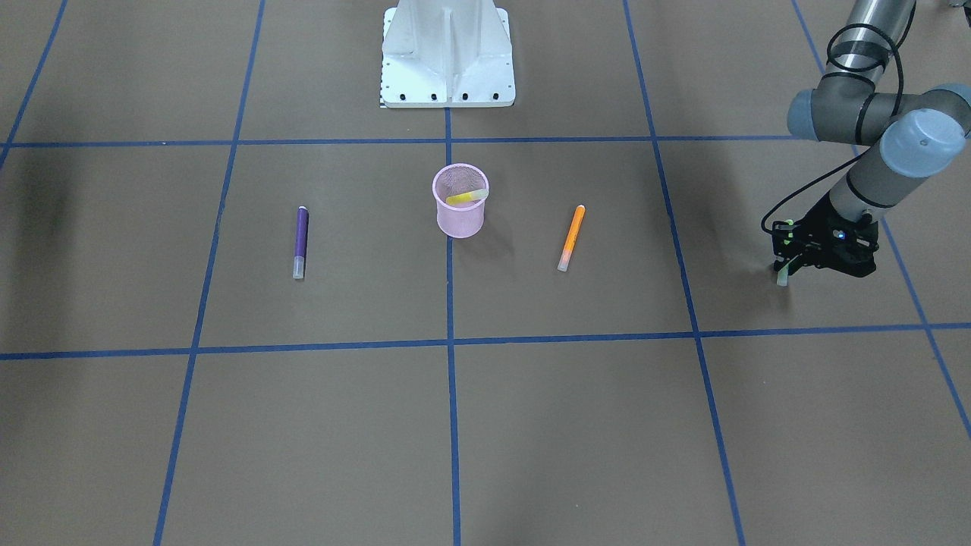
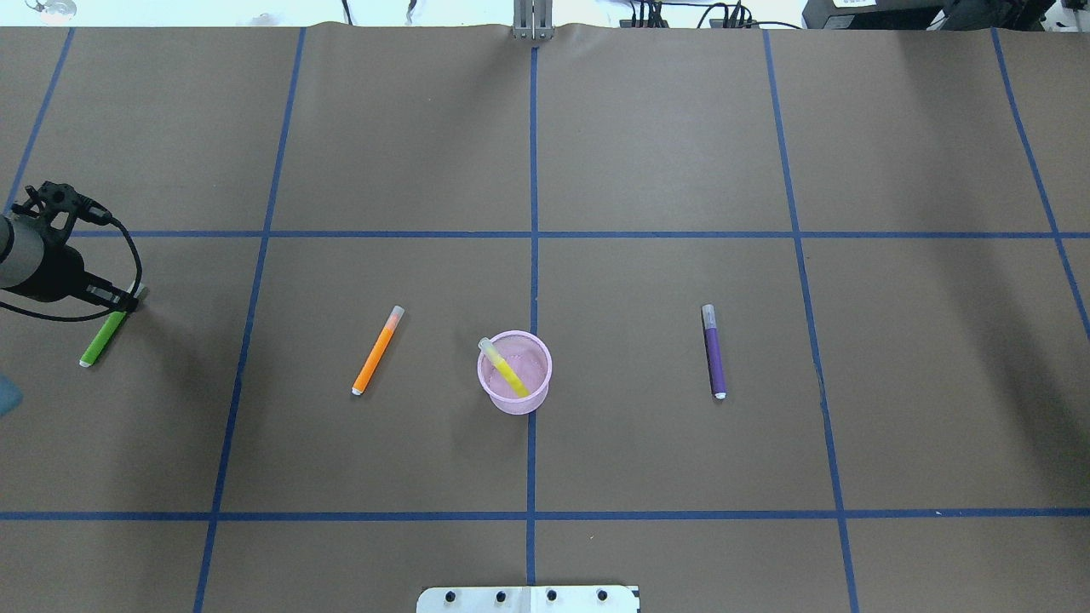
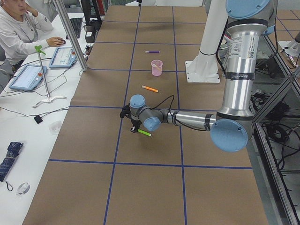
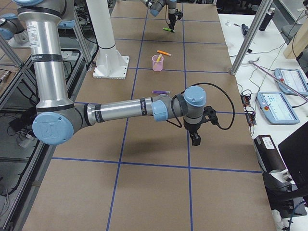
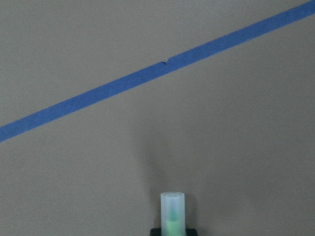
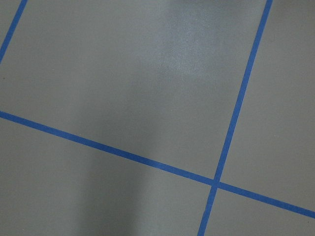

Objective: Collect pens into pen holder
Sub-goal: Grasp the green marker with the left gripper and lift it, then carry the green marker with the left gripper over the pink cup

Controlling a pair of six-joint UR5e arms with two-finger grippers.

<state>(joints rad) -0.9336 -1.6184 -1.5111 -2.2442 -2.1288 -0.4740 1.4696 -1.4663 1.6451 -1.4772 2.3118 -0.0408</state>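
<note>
The pink mesh pen holder (image 2: 540, 385) stands upright mid-table with the yellow pen (image 2: 504, 368) leaning inside it; it also shows in the front view (image 1: 460, 216). The orange pen (image 2: 376, 351) lies to its left and the purple pen (image 2: 714, 351) to its right, both flat on the table. My left gripper (image 2: 128, 298) is at the table's far left, shut on the green pen (image 2: 100, 340) near its pale cap (image 5: 173, 209), low over the table. My right gripper (image 4: 195, 139) shows only in the right side view, high over bare table; I cannot tell if it is open.
Blue tape lines (image 2: 534, 255) divide the brown table into squares. The white robot base (image 1: 447, 57) stands at the robot's edge. Operators' desks with tablets (image 3: 28, 77) and a metal pole (image 3: 70, 33) border the far edge.
</note>
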